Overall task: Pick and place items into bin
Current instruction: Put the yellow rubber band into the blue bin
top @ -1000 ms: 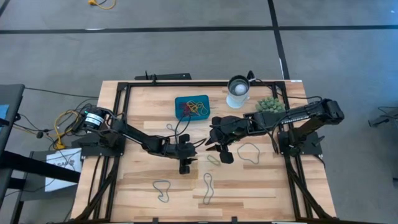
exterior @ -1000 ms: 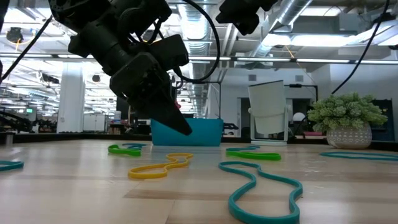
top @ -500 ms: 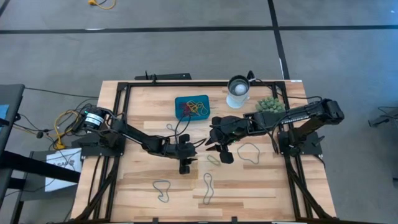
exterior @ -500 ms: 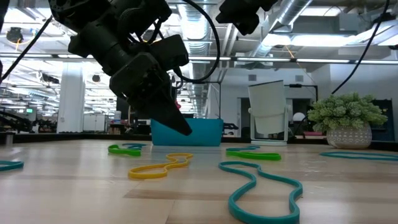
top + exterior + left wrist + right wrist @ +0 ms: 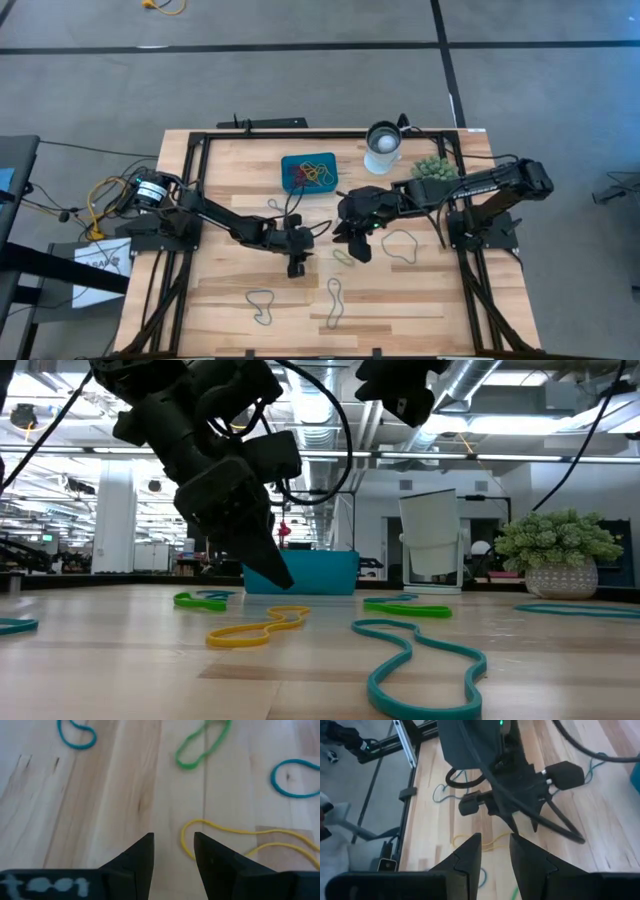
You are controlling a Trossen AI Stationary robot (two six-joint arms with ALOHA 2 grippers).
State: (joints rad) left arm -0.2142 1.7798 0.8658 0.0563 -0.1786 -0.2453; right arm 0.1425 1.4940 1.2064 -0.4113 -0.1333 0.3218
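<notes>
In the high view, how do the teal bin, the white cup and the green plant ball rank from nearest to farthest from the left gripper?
From the left gripper, at the table's middle:
1. The teal bin, nearest, toward the table's far edge and slightly toward the right arm's side.
2. The white cup, farther toward the right arm's side, by the far edge.
3. The green plant ball, farthest, near the right arm's base.

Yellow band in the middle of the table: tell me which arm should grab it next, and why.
Left, probably. The left tool hangs open just above the table, and the yellow band lies right beside its tips. The right tool is also open but points at the left arm, higher up.
</notes>
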